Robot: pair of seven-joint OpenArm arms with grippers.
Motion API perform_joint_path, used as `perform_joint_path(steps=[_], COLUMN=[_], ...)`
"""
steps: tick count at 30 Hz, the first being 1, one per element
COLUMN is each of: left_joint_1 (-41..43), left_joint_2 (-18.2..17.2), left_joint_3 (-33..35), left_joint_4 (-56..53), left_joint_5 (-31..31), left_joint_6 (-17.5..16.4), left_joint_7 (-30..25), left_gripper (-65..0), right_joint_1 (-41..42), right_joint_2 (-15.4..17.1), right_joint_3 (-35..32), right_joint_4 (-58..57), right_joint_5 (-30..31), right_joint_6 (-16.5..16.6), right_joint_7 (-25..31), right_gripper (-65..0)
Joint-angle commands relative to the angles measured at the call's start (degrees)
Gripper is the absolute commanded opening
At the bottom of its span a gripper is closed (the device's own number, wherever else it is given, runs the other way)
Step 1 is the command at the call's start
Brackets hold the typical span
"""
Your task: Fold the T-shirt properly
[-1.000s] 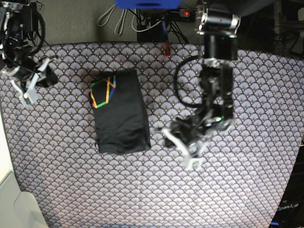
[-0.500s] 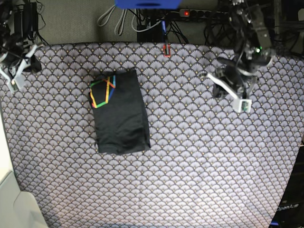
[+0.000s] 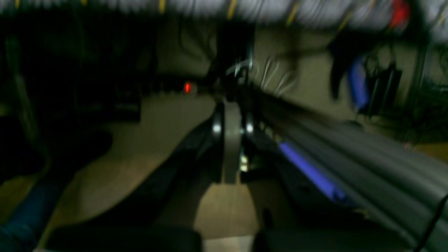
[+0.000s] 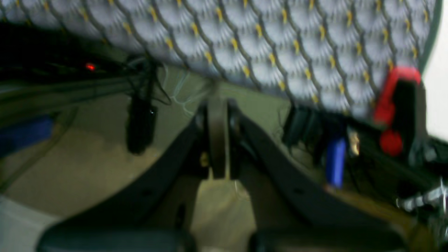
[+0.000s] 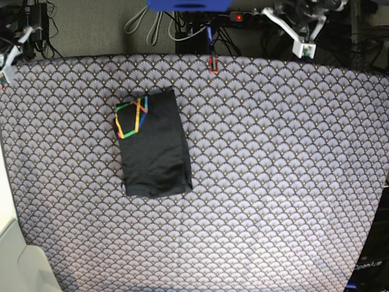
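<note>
The T-shirt [image 5: 153,146] lies folded into a compact dark rectangle left of the table's middle, its multicoloured print at the far left corner. Neither gripper touches it. My left gripper [image 5: 302,44] is beyond the table's far edge at the upper right, and the blurred left wrist view shows its fingers [image 3: 231,140] pressed together on nothing. My right gripper [image 5: 7,59] is at the far left corner, partly cut off by the frame. In the right wrist view its fingers [image 4: 217,140] are also shut and empty. Neither wrist view shows the shirt.
The table wears a scale-patterned cloth [image 5: 267,182]. A red clamp [image 5: 213,63] grips its far edge; the red clamp [image 4: 395,105] in the right wrist view is another one. Cables and a power strip with a red light [image 5: 238,17] lie behind the table. A white surface [image 5: 12,249] borders the near left.
Both arms have pulled back from over the table to its far corners. The right gripper's jaws have come together. The folded T-shirt has not moved.
</note>
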Motion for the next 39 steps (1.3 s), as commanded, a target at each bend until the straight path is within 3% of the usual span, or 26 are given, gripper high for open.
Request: perform_joint_path(steps=[1, 4, 7, 10, 16, 20, 24, 28, 31, 36, 39], left_joint_1=[2.2, 5.9, 7.1, 7.5, 3.8, 0.6, -3.0, -8.5, -13.3, -19.8, -25.5], left_joint_2=[-0.1, -0.5, -3.8, -4.8, -9.9, -13.3, -15.1, -16.6, -16.5, -15.9, -14.8], left_joint_3=[-0.3, -0.3, -0.1, -0.3, 3.2, 7.2, 11.9, 18.9, 21.9, 27.4, 30.5], left_joint_4=[0.8, 0.8, 0.6, -2.5, -18.4, -31.4, -40.8, -51.8, -61.2, -78.3, -89.6], left_joint_5=[-0.4, -0.3, -0.3, -0.3, -0.2, -0.2, -0.2, -0.2, -0.2, -0.2, -0.4], left_joint_6=[-0.2, -0.2, -0.2, -0.2, -0.3, -0.3, -0.3, -0.3, -0.3, -0.3, -0.1], left_joint_7=[-2.3, -6.4, -6.7, -6.9, -8.3, -18.0, -26.1, -29.0, -31.2, -43.5, -47.7], left_gripper=[-64.5, -64.5, -64.5, -64.5, -64.5, -64.5, -64.5, -64.5, -64.5, -64.5, -64.5], right_joint_1=[-0.9, -2.5, -2.6, -2.2, -2.2, -1.4, 0.8, 6.1, 10.6, 16.7, 19.6], right_joint_2=[0.3, -0.5, -3.7, -7.3, -12.8, -15.9, -15.6, -14.4, -13.4, -11.4, -11.2], right_joint_3=[1.3, 2.5, 2.4, 2.3, 2.3, 2.3, 0.1, -3.4, -5.8, -12.4, -16.6], right_joint_4=[0.8, 0.7, 0.7, 0.7, -2.0, -13.0, -28.0, -46.6, -60.3, -79.5, -86.0], right_joint_5=[0.7, -2.6, -9.0, -17.0, -26.7, -32.5, -34.9, -38.6, -40.6, -40.9, -40.9], right_joint_6=[0.2, 0.2, 0.2, 0.2, 0.2, 0.2, 0.2, 0.2, 0.2, 0.2, 0.2], right_joint_7=[0.9, 0.9, 1.0, 1.0, 3.5, 9.8, 16.7, 24.2, 31.7, 45.9, 51.6], right_gripper=[-65.0, -65.0, -65.0, -65.0, -65.0, -65.0, -65.0, -65.0, -65.0, -65.0, -65.0])
